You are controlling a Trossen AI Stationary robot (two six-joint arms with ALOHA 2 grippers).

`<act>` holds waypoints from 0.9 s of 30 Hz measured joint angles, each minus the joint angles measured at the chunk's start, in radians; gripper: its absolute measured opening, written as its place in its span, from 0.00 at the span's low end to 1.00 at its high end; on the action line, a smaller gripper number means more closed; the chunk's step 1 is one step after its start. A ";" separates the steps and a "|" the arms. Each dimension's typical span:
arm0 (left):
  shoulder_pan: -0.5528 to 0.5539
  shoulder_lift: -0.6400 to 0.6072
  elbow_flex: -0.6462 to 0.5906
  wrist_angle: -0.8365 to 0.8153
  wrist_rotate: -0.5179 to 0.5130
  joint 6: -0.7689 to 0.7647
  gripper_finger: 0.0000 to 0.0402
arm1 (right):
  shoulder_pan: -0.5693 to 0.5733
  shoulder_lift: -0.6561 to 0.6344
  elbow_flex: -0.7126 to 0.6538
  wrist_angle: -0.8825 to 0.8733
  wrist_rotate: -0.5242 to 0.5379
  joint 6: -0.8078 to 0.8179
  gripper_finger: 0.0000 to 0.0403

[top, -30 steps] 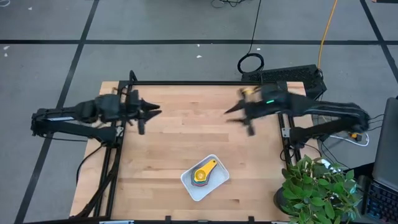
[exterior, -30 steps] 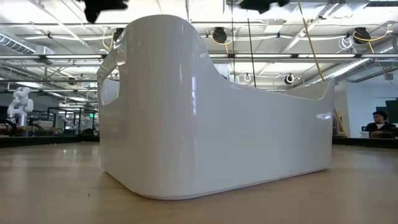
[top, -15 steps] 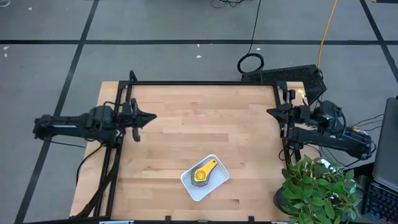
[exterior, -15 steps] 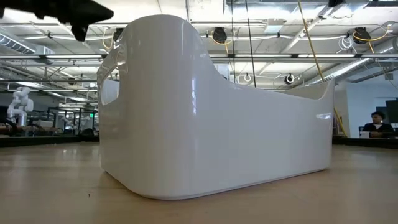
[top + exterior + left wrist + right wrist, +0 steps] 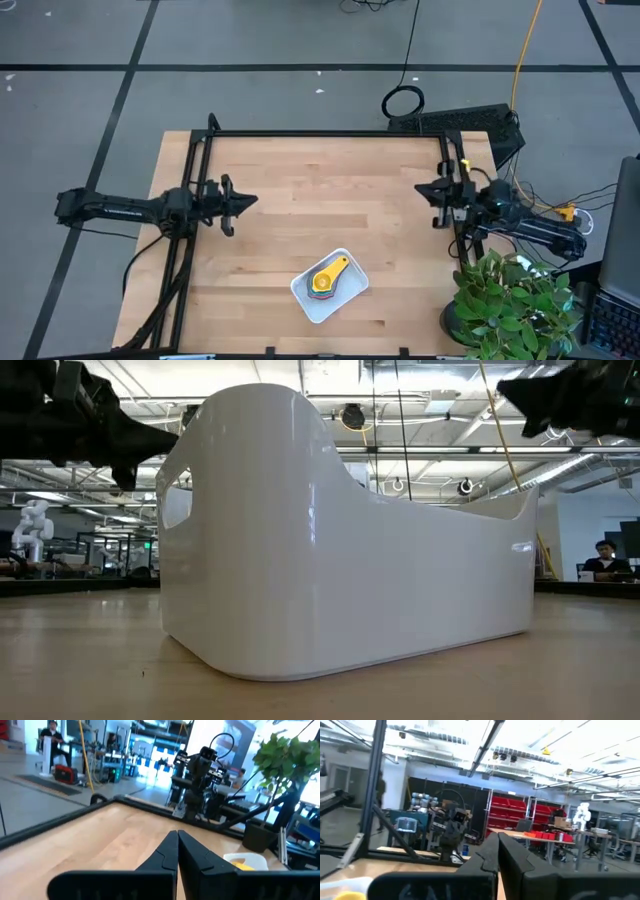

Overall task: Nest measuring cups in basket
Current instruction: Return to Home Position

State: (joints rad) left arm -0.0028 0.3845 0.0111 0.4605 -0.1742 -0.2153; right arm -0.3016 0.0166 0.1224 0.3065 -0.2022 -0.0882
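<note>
Wooden table (image 5: 300, 190) carries the white basket (image 5: 318, 308) near its front edge, stacked cups (image 5: 323, 281) inside, yellow uppermost. Left gripper (image 5: 248, 201) and right gripper (image 5: 421, 188) hang closed and empty at opposite sides.

The white rectangular plastic basket (image 5: 317, 308), on the near side of the wooden table (image 5: 320, 180), holds the nested plastic measuring cups (image 5: 326, 279). The left end effector (image 5: 248, 200) is at the left edge, the right end effector (image 5: 421, 188) at the right edge.
</note>
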 joint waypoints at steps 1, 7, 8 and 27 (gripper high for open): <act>0.000 0.001 0.001 -0.012 0.001 -0.007 0.01 | 0.000 0.000 -0.036 0.041 0.009 0.000 0.00; -0.005 0.004 -0.001 -0.022 0.001 0.042 0.02 | 0.000 0.014 -0.103 0.042 0.101 -0.026 0.00; -0.006 0.005 -0.001 -0.025 0.001 0.065 0.02 | 0.000 0.018 -0.103 0.019 0.099 -0.033 0.00; -0.004 0.011 -0.001 -0.015 -0.019 0.168 0.10 | 0.000 0.016 -0.106 0.023 0.097 -0.036 0.00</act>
State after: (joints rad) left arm -0.0071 0.3950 0.0101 0.4453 -0.1928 -0.0471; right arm -0.3016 0.0330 0.0166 0.3298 -0.1047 -0.1242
